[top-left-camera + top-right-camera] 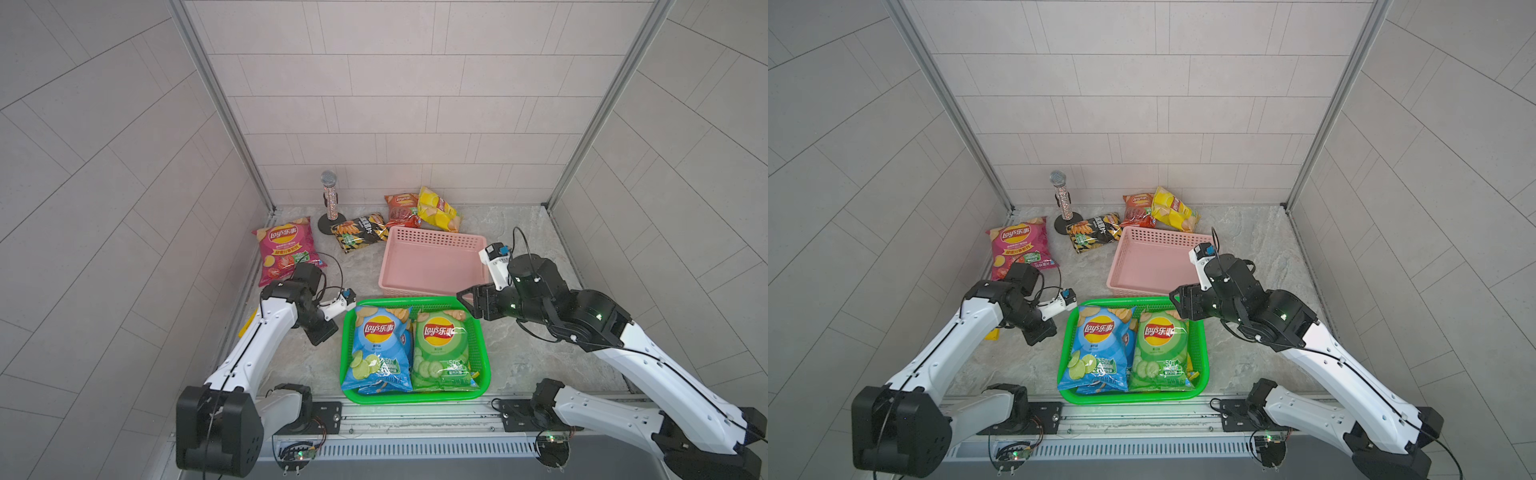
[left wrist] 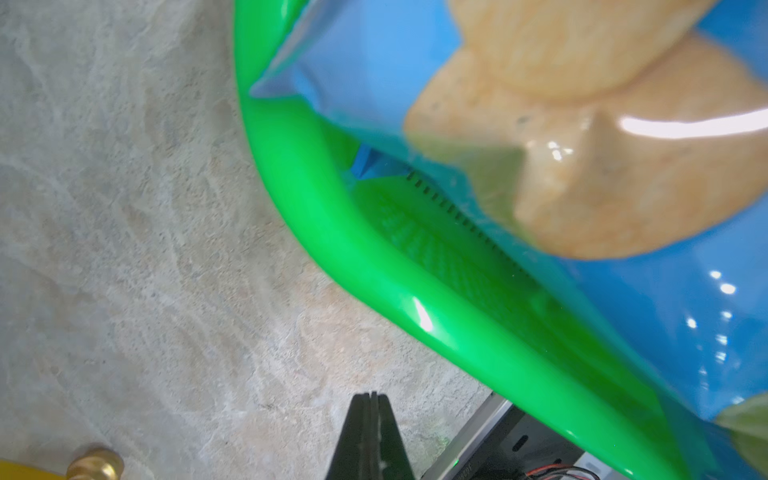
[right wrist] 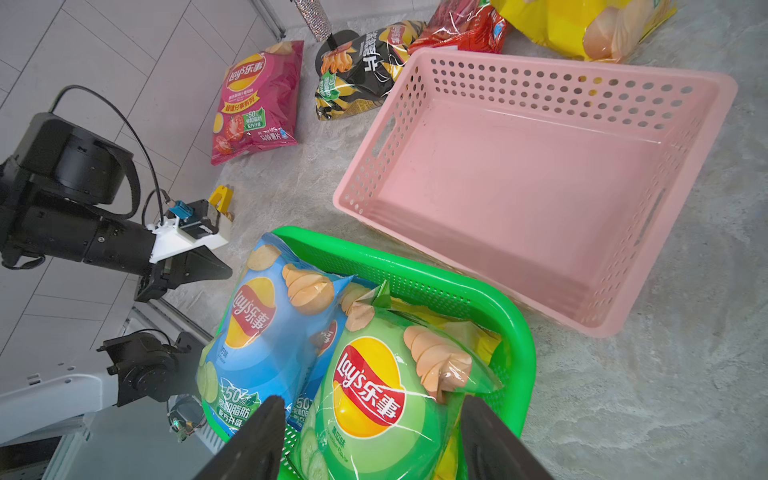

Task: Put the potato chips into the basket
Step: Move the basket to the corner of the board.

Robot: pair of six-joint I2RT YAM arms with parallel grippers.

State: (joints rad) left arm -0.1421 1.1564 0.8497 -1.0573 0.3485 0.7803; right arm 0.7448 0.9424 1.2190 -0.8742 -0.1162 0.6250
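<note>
A blue chip bag (image 1: 380, 345) and a green chip bag (image 1: 442, 349) lie side by side in the green basket (image 1: 482, 361). On the table lie a magenta bag (image 1: 282, 249), a black bag (image 1: 359, 230), a red bag (image 1: 401, 205) and a yellow bag (image 1: 438, 210). My left gripper (image 2: 370, 395) is shut on nothing, just outside the green basket's far left corner (image 2: 332, 232). My right gripper (image 3: 372, 402) hangs open over the green bag (image 3: 374, 415) at the basket's far right corner, holding nothing.
An empty pink basket (image 1: 432, 266) stands right behind the green one. A glittery microphone (image 1: 330, 199) on a round stand is at the back left, beside the black bag. A small yellow object (image 1: 992, 334) lies by the left arm. Walls close in both sides.
</note>
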